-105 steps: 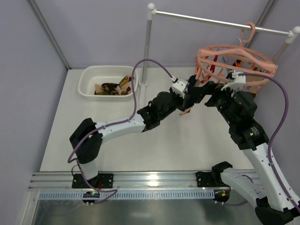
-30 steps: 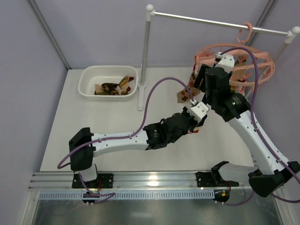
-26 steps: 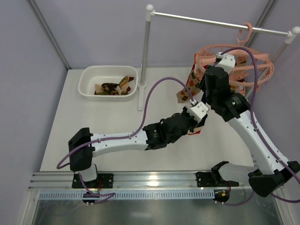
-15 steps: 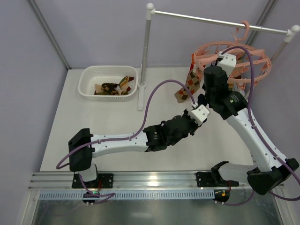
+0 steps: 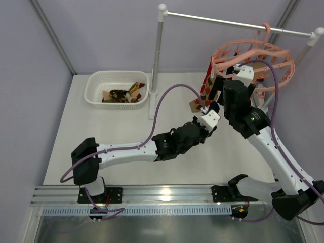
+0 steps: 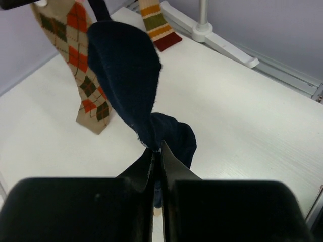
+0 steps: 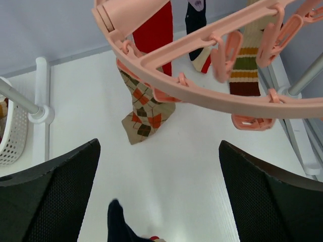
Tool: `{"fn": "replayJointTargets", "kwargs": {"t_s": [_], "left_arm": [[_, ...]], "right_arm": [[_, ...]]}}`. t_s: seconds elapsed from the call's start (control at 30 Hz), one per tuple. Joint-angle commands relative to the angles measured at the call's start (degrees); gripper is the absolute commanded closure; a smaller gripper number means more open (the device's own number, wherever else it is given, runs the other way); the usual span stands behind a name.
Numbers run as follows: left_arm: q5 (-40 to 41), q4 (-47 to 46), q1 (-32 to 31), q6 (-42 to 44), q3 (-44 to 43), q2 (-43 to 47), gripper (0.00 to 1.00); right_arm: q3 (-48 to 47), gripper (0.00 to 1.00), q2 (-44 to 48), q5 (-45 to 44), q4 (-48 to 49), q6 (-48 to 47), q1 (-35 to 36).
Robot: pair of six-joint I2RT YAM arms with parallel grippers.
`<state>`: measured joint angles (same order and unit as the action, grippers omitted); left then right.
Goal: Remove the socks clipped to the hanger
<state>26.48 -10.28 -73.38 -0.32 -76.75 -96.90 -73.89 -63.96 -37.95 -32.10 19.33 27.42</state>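
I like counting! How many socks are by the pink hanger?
5: red sock, argyle sock, striped sock and dark pale-toed sock hang from the hanger; the navy sock is in the left hand. More may hide.

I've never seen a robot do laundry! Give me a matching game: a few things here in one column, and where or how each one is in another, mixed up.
1. navy sock
2. argyle sock
3. right gripper
4. white basket

A. open, holding nothing
B. back left of the table, socks inside
C. pinched in the shut left gripper
D. hanging from the pink hanger

Pairs: 1-C, 2-D, 3-A, 4-B
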Motion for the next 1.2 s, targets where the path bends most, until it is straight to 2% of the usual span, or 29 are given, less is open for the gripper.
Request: {"fn": "replayJointTargets", "kwargs": {"t_s": [0.0, 0.23, 0.47, 0.6, 0.83, 1.03, 1.17], "left_arm": [[-1.9, -0.9, 4.2, -4.6, 3.0, 5.1, 1.00], [-7.0, -1.3, 13.5, -10.8, 9.1, 11.2, 1.00], [-16.2, -1.2, 26.4, -17.8, 12.9, 15.9, 1.00], [-25.2, -1.6, 36.2, -23.1, 13.5, 17.1, 1.00], [-31.7, 0.6, 46.3, -25.9, 10.8, 16.9, 1.00], [-31.3, 0.9, 53.5, -28.1, 7.8, 14.1, 1.00], [-26.4, 1.1, 59.2, -29.0, 5.8, 12.6, 1.00]], "right_arm": [[2.6, 0.00, 3.6, 3.6, 4.0, -0.5, 0.2], [8.7, 0.00, 8.8, 8.2, 6.6, 0.4, 0.3], [18.7, 0.00, 13.6, 12.7, 11.0, 1.1, 0.3], [24.1, 0.00, 14.5, 15.1, 15.5, -0.5, 0.3], [30.4, 0.00, 13.5, 16.2, 18.1, -0.4, 0.1], [34.4, 0.00, 14.5, 17.3, 19.8, 0.3, -0.2], [36.8, 0.00, 15.8, 17.5, 20.3, 0.2, -0.9]]}}
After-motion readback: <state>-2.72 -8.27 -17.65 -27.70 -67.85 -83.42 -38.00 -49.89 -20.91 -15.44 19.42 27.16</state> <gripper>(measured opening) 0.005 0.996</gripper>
